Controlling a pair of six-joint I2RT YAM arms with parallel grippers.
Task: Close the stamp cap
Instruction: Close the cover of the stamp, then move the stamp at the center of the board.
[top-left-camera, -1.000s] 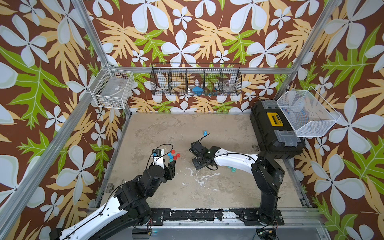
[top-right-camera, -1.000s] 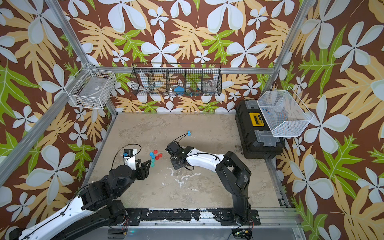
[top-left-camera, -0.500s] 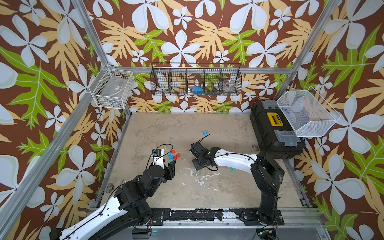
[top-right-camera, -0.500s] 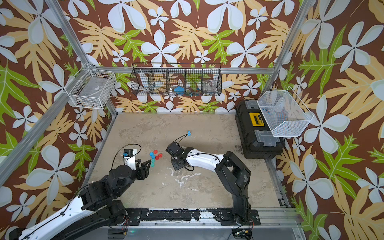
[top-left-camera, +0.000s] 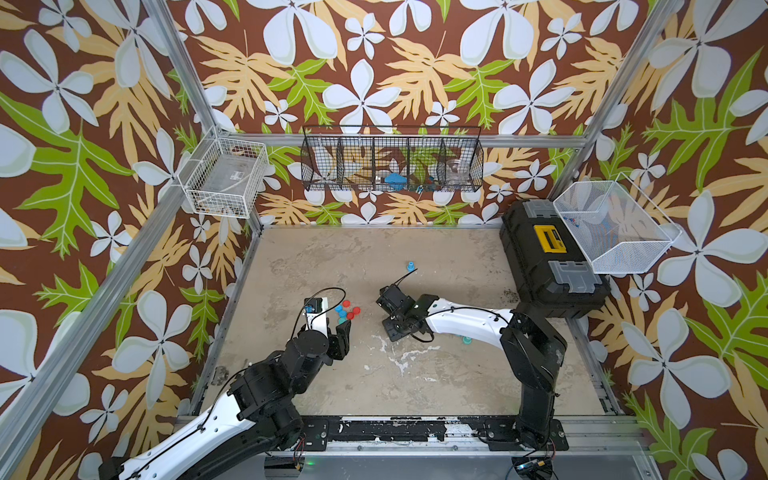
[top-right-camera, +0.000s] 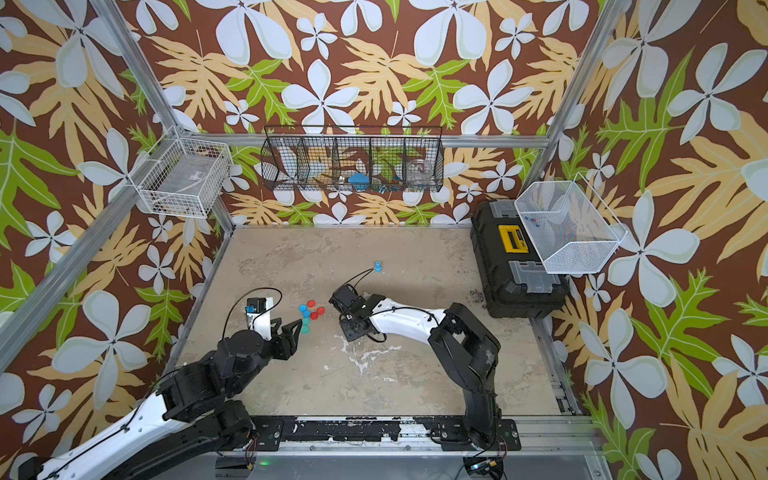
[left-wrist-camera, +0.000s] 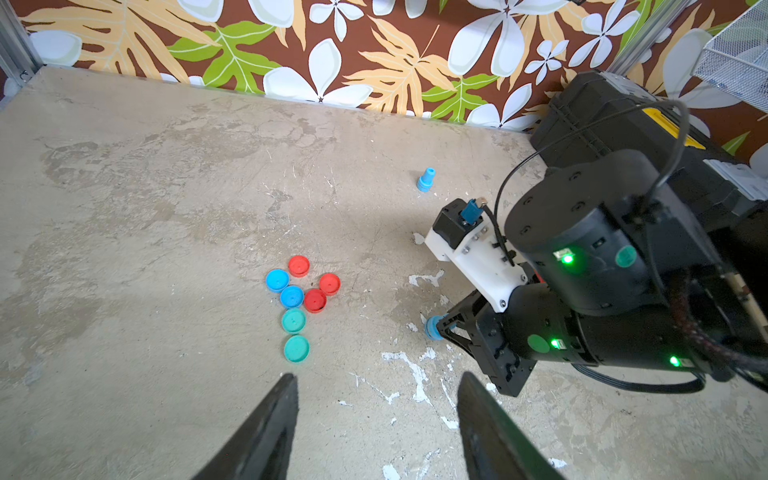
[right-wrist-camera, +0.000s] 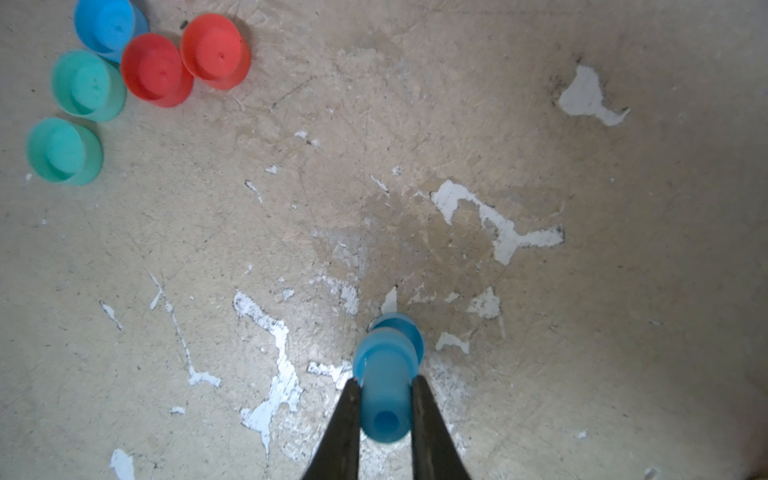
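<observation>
- Seven round caps (left-wrist-camera: 292, 296) of smooth plastic, three red, two blue and two teal, sit in a tight cluster on the surface (top-left-camera: 436, 386). Each has a sunken centre inside a raised rim.
- The surface is matte beige, scuffed and stained, with white patches where the coating has chipped.
- The right gripper (right-wrist-camera: 385, 381) is closed on a pale blue stamp (right-wrist-camera: 384, 399). Its two dark tapered fingers pinch the smooth cylindrical barrel from either side.
- The stamp's long axis runs in line with those fingers. The narrow end, with a round hole, faces the wrist camera. The wider flanged end sticks out past the fingertips, down toward the surface; I cannot tell whether it touches.
- Taking 12 o'clock as the back wall in both top views, the held stamp is near mid-surface. The cap cluster lies at 9 o'clock of the right gripper, and a second blue stamp (top-left-camera: 410, 266) stands upright at 12 o'clock, apart from it.
- The left gripper (left-wrist-camera: 379, 375) is open and empty, its fingers spread. It sits at 6 o'clock of the cluster, close to the nearest teal cap.
- In both top views the held stamp is hidden under the right gripper's black body.
- A small teal piece (top-left-camera: 466, 340) peeks from under the right arm at 3 o'clock, too covered to name.
</observation>
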